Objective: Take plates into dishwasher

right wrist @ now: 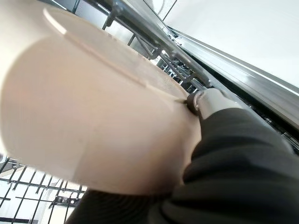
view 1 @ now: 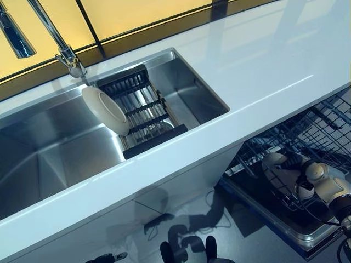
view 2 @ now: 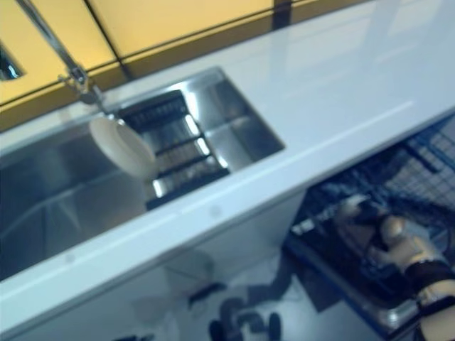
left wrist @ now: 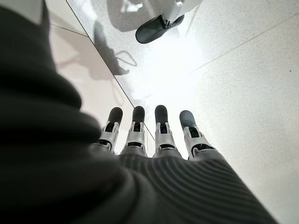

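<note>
Two round, glossy cream plates: one plate [view 1: 106, 110] leans upright against the black ribbed drying rack [view 1: 140, 107] in the brushed-steel sink [view 1: 49, 153]; the second plate [right wrist: 88, 116] is pinched by the right hand [view 1: 321, 181] inside the wire dishwasher basket [view 1: 307, 137], lower right. Left hand [left wrist: 154, 135] hangs over the floor, fingers straight, holding nothing.
</note>
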You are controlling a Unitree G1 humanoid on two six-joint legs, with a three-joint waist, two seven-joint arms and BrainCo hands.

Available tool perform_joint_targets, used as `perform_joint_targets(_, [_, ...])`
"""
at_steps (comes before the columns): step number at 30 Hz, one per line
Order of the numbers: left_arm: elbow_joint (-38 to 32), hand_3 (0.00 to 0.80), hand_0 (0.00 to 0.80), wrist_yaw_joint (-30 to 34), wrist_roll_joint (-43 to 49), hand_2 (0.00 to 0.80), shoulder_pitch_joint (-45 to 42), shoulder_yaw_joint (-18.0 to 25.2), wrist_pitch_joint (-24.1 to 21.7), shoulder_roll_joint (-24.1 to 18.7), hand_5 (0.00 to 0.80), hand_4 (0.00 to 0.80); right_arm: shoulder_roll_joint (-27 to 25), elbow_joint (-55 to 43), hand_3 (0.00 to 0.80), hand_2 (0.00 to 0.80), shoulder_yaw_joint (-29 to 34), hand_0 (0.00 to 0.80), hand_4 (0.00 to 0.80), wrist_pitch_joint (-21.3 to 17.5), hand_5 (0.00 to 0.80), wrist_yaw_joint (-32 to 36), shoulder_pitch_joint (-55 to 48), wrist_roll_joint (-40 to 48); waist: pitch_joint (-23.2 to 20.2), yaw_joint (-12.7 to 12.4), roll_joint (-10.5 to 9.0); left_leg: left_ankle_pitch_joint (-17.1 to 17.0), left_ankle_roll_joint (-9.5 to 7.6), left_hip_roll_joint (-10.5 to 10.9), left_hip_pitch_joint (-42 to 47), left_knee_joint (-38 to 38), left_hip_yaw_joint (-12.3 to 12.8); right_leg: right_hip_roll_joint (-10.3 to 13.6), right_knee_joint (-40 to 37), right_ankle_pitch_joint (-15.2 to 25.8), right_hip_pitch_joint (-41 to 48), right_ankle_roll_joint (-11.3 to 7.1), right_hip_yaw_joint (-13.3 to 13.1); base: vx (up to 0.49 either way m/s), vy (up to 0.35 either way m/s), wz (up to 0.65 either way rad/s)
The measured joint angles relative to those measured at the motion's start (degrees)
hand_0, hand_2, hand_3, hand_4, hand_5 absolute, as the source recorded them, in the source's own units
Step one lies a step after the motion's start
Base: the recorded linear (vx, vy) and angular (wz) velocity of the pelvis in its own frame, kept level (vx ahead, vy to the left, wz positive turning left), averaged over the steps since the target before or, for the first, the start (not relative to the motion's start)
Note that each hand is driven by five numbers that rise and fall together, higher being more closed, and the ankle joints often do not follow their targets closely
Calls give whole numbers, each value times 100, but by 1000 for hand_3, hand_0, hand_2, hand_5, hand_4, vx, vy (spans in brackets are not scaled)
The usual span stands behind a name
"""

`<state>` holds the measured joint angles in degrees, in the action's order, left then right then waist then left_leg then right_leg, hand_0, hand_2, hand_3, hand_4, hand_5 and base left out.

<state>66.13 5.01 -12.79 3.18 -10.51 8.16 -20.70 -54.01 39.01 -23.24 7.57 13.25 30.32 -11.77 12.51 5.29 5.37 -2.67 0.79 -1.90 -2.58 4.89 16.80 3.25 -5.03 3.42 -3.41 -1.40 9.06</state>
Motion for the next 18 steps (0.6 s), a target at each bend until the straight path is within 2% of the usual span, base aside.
perform_joint_targets(9, [0, 0, 0, 8, 0, 0, 52, -57, 4, 0, 0, 0, 17, 168, 791, 791, 2, 791, 791, -12, 791, -2, 0, 2, -1, 1, 3, -11, -3, 0, 3, 0, -22, 1, 0, 0, 15, 0, 21, 0, 0, 0])
perform_joint_targets(10, [-1, 0, 0, 9, 0, 0, 56, -57, 6, 1, 0, 0, 17, 173, 580, 580, 2, 580, 580, -14, 580, -3, 1, 2, -1, -1, 3, -13, -4, 1, 3, -1, -26, 2, 2, 0, 17, 0, 25, 0, 0, 0])
perform_joint_targets(12, [-1, 0, 0, 9, 0, 0, 56, -60, 8, 1, 0, 0, 18, 187, 0, 0, 2, 0, 0, -15, 0, -54, 1, 1, -1, -2, 3, -14, -5, 2, 2, -1, -31, 2, 4, 0, 18, 0, 31, 0, 0, 0])
perform_joint_targets(18, [-3, 0, 0, 9, 1, 0, 55, -60, 7, 1, 0, 0, 16, 192, 0, 0, 4, 0, 0, 37, 0, -276, 0, -2, -1, 7, 2, -15, -5, 2, 4, -1, -31, 2, 8, 0, 21, 0, 31, 0, 0, 0])
